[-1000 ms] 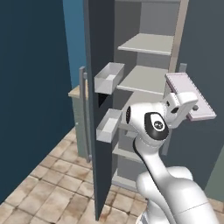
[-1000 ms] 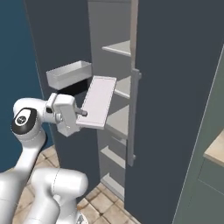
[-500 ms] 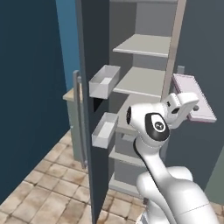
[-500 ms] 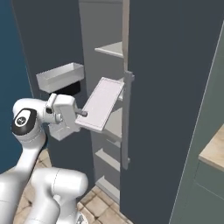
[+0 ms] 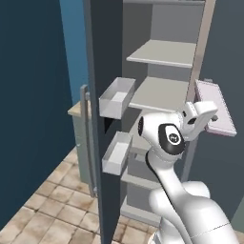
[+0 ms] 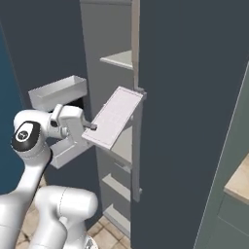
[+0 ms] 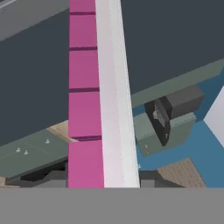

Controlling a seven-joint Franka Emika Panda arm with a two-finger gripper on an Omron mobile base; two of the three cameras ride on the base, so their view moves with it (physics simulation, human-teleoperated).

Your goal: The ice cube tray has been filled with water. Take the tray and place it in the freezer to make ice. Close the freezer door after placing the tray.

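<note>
The ice cube tray point(image 6: 115, 118) is held in the air in front of the open freezer point(image 5: 164, 90), tilted, with its far end up near the front edge of the compartment wall. In the left base view the ice cube tray point(image 5: 215, 107) appears at 3 o'clock of the white arm, beside the right-hand frame of the compartment and level with the second shelf point(image 5: 159, 94). In the hand view the ice cube tray point(image 7: 97, 96) runs from 6 o'clock to 12 o'clock as a pale rim strip with a row of pink cells at its 9 o'clock side. The tool point(image 6: 90, 127) is closed on the near short end of the tray, at 8 o'clock of the tray in the right base view. The freezer door point(image 5: 101, 119) stands open at 9 o'clock of the compartment; two white bins point(image 5: 116, 97) are mounted on its inner face, one above the other, and a long grey bar handle point(image 5: 86, 138) runs down its outer side. Light grey shelves are visible inside the compartment. A tiled floor point(image 5: 52, 209) lies below the door.
</note>
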